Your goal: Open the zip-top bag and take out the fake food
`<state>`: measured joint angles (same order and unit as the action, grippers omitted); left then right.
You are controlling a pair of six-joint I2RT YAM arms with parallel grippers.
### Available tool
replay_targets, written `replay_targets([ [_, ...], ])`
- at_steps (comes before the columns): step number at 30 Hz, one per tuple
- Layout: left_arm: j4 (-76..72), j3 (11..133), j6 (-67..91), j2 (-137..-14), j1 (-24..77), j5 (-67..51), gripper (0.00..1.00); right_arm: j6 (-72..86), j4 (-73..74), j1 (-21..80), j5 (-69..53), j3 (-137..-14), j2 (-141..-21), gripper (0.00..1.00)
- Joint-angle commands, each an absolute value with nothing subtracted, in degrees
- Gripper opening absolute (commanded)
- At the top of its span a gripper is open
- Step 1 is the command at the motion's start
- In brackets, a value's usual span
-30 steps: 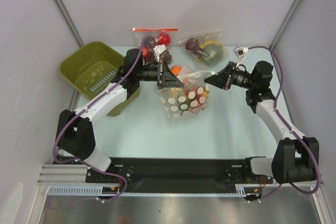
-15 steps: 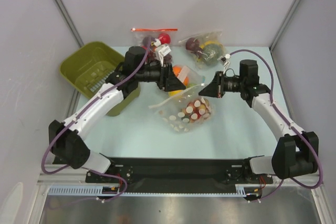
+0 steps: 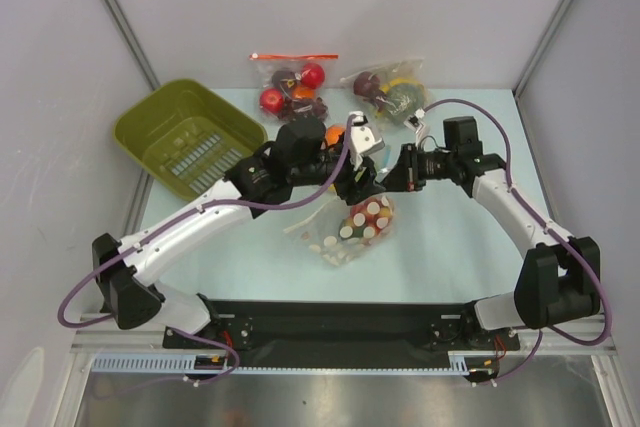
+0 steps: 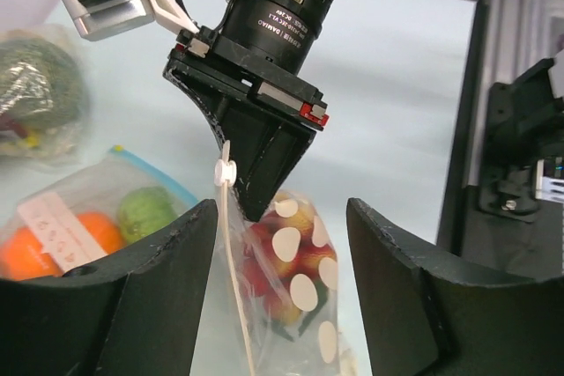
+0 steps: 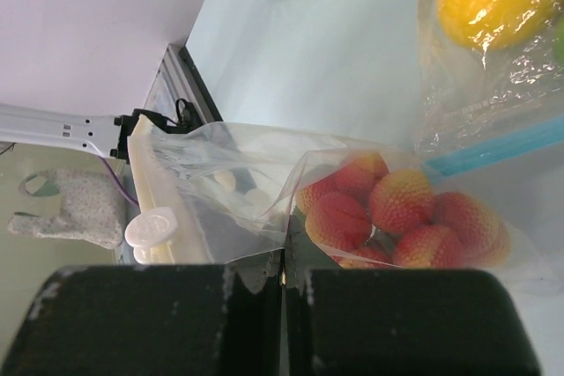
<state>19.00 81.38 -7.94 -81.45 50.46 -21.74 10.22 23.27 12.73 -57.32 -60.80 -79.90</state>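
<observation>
**Right jaws pinching the bag's lip, left jaws gaping around its top**

Over the table (image 3: 450, 247), the right arm (image 3: 510, 202) is reaching in from its side. Its jaws are pressing fully together on one lip of the zip-top bag (image 3: 352, 230), so the bag is hanging mouth-up below them near the table's middle. I cannot tell whether its bottom is resting on the table. The left arm (image 3: 200, 217) is meeting it head-on, its jaws standing wide apart on either side of the bag's top and gripping nothing. It is probably lining up on the opposite lip or the white slider (image 4: 226, 171) to pull the mouth apart. The fake food (image 5: 388, 209) is sitting inside, bunched low.

The green basket (image 3: 180, 132) is lying well to the left, a likely drop spot. A bag of orange and green fruit (image 4: 88, 226) is crowding in just beside the grasp point. The red-zip bag (image 3: 292, 85) and another fruit bag (image 3: 388, 92) are lying apart at the far edge.
</observation>
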Motion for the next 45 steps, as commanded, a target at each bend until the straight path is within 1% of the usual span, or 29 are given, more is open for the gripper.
replay_targets([
  [1, 18.29, 82.18, -15.64, -80.94, 52.38, -12.58, 0.66, 9.05, 25.13, 13.45, -57.48, -63.98, -80.42, 0.00],
  [7, 16.61, 82.53, -17.57, -83.67, 52.73, -11.16, 0.66, 10.02, 24.26, 14.06, -58.62, -63.72, -80.33, 0.00],
  [14, 16.17, 84.46, -18.28, -87.45, 52.73, -12.48, 0.65, 11.25, 23.03, 14.41, -58.89, -63.72, -80.07, 0.00],
  [21, 14.33, 84.81, -18.11, -89.12, 52.73, -12.74, 0.58, 11.43, 22.85, 14.59, -58.97, -63.28, -79.63, 0.00],
  [24, 13.71, 84.99, -17.84, -89.74, 52.73, -12.57, 0.53, 11.16, 23.11, 14.59, -59.24, -63.28, -79.54, 0.00],
  [25, 13.45, 84.99, -17.75, -90.08, 52.73, -12.66, 0.49, 11.16, 23.38, 14.59, -59.33, -63.28, -79.63, 0.00],
  [27, 13.71, 85.25, -17.75, -90.35, 52.73, -12.57, 0.42, 10.99, 23.47, 14.50, -59.41, -63.37, -79.63, 0.00],
  [29, 13.97, 85.34, -17.75, -90.53, 52.73, -12.39, 0.38, 10.90, 23.38, 14.59, -59.41, -63.37, -79.63, 0.00],
  [30, 14.06, 85.17, -17.75, -90.61, 52.73, -12.57, 0.32, 10.81, 23.64, 14.59, -59.50, -63.46, -79.80, 0.00],
  [32, 14.32, 84.90, -17.84, -90.44, 52.73, -12.74, 0.27, 10.72, 23.64, 14.59, -59.41, -63.46, -79.72, 0.00],
  [33, 14.24, 84.82, -17.84, -90.44, 52.73, -12.74, 0.22, 10.64, 23.64, 14.59, -59.24, -63.37, -79.72, 0.00],
  [35, 14.76, 84.73, -17.93, -90.44, 52.73, -13.44, 0.18, 10.46, 23.73, 14.68, -59.24, -63.37, -79.72, 0.00],
  [36, 14.85, 84.73, -17.84, -90.53, 52.73, -13.88, 0.12, 10.37, 23.73, 14.59, -58.98, -63.37, -79.72, 0.00],
  [38, 14.94, 84.46, -17.67, -90.61, 52.73, -14.68, 0.07, 10.11, 23.64, 14.59, -58.71, -63.37, -79.72, 0.00],
  [39, 14.94, 84.29, -17.49, -90.44, 52.73, -15.46, 0.02, 10.02, 23.64, 14.50, -58.62, -63.54, -79.54, 0.00],
  [40, 14.94, 83.94, -17.32, -90.35, 52.73, -15.64, 0.00, 9.85, 23.64, 14.50, -58.54, -63.46, -79.45, 0.00],
  [45, 15.82, 82.71, -17.49, -90.00, 52.30, -15.64, 0.00, 11.16, 21.55, 12.23, -58.97, -62.41, -78.40, 0.00],
])
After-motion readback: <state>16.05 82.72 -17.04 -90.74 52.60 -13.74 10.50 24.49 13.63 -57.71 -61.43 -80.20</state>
